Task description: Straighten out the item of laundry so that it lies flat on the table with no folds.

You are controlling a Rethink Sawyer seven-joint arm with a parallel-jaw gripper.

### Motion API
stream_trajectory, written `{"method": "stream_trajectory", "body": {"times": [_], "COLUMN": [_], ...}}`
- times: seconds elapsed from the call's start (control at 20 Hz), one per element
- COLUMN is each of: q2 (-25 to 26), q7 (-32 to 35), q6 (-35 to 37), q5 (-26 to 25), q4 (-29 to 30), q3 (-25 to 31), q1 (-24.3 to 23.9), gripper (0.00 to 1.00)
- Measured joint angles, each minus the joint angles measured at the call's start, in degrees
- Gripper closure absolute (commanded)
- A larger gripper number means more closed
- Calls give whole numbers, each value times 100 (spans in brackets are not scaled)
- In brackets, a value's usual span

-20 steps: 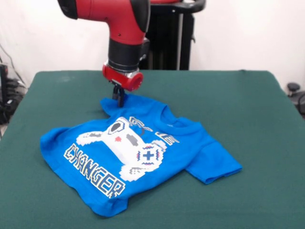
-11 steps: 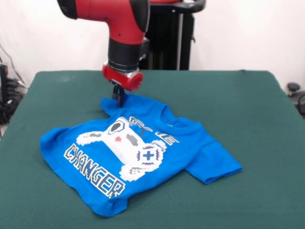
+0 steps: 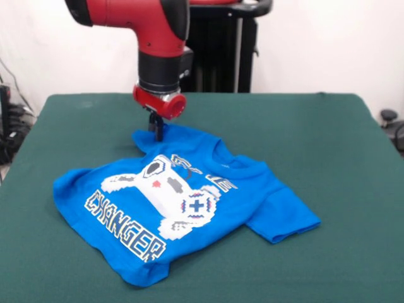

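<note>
The item of laundry (image 3: 183,208), a bright blue T-shirt with a white game-controller print, lies on the green table (image 3: 328,145), left of centre. Its body shows ripples, and the print is partly folded over near the collar. One sleeve sticks out to the right. The other sleeve (image 3: 146,139) is bunched at the far left corner. My gripper (image 3: 156,131) comes straight down onto that bunched sleeve, its dark fingers close together and pinching the cloth at the sleeve's edge.
A black stand (image 3: 221,57) rises behind the table's far edge. Cables and dark gear (image 3: 12,120) sit off the table's left side, and a small black object (image 3: 388,117) sits off the right side.
The arm's wrist and upper link have shifted slightly to the left. The fingertips stay at the same spot on the sleeve, and the shirt has not visibly moved.
</note>
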Motion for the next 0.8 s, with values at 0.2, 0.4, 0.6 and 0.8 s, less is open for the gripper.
{"method": "stream_trajectory", "body": {"times": [0.2, 0.4, 0.6, 0.8], "q2": [-18, -47, -68, -90], "q7": [0, 0, 0, 0], "q6": [1, 1, 13, 113], "q5": [-1, 0, -2, -1], "q4": [32, 91, 134, 153], "q3": [71, 187, 258, 365], "q1": [-94, -251, -339, -450], "gripper": [100, 100, 100, 100]}}
